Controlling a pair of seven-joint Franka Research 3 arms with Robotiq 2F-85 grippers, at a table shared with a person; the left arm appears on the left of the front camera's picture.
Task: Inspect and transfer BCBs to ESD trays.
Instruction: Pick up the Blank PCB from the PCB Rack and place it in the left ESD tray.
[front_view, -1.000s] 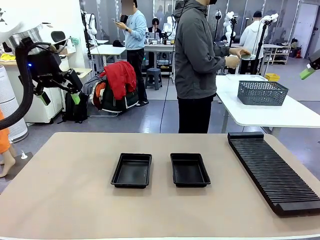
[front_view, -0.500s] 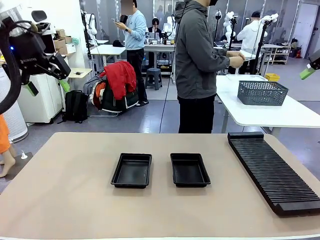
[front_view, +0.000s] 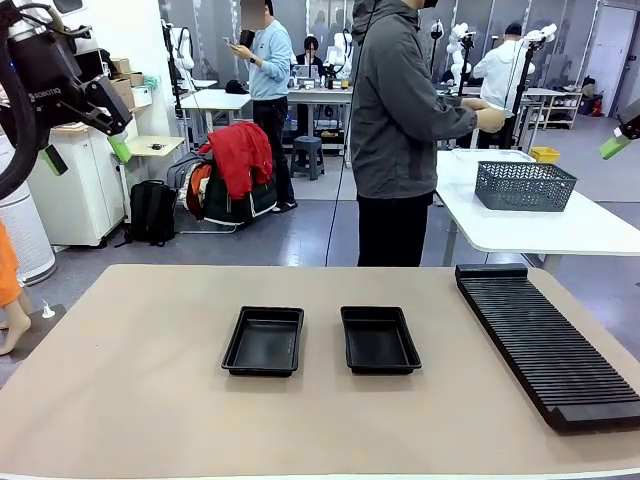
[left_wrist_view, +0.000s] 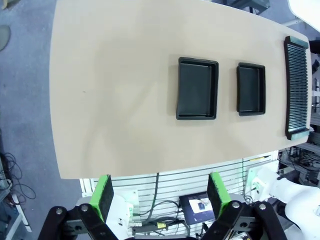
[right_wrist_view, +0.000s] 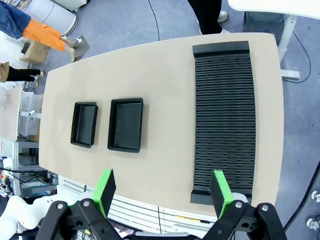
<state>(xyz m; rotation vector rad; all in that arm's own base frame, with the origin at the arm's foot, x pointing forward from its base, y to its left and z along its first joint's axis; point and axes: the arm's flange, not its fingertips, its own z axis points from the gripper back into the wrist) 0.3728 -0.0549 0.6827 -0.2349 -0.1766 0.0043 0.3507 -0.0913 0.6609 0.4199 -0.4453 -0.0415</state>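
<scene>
- The left end effector (front_view: 86, 152) hangs high at the upper left of the front view, well above and to the left of the bench (front_view: 140, 400). Its green fingertips (front_view: 120, 148) point downward.
- In the left wrist view the left end effector (left_wrist_view: 161, 195) has its jaws spread wide. There is only air and the scene far below between the pads (nothing is gripped).
- The right end effector (front_view: 615, 145) shows as a green tip at the right edge of the front view, high above the bench.
- In the right wrist view the right end effector (right_wrist_view: 163, 192) also stands fully spread and grips nothing.
- The two ESD trays lie side by side near the middle of the bench, close together but not touching. The left tray (front_view: 264, 340) and the right tray (front_view: 379, 339) both sit flat with their plain black floors showing.
- From the left wrist, the left tray (left_wrist_view: 197, 89) is the nearer and the right tray (left_wrist_view: 251, 88) lies beyond it. From the right wrist, the right tray (right_wrist_view: 126, 124) sits between the left tray (right_wrist_view: 84, 124) and the rack.
- A long black slotted rack (front_view: 550, 345) lies along the right side of the bench, well apart from the trays. It also shows in both wrist views (left_wrist_view: 296, 87) (right_wrist_view: 224, 115).
- A person (front_view: 400, 130) in a grey jacket stands beyond the far edge, turned toward picture right. One hand (front_view: 490, 118) is raised over a white bench (front_view: 580, 230) that carries a grey mesh basket (front_view: 524, 185).
</scene>
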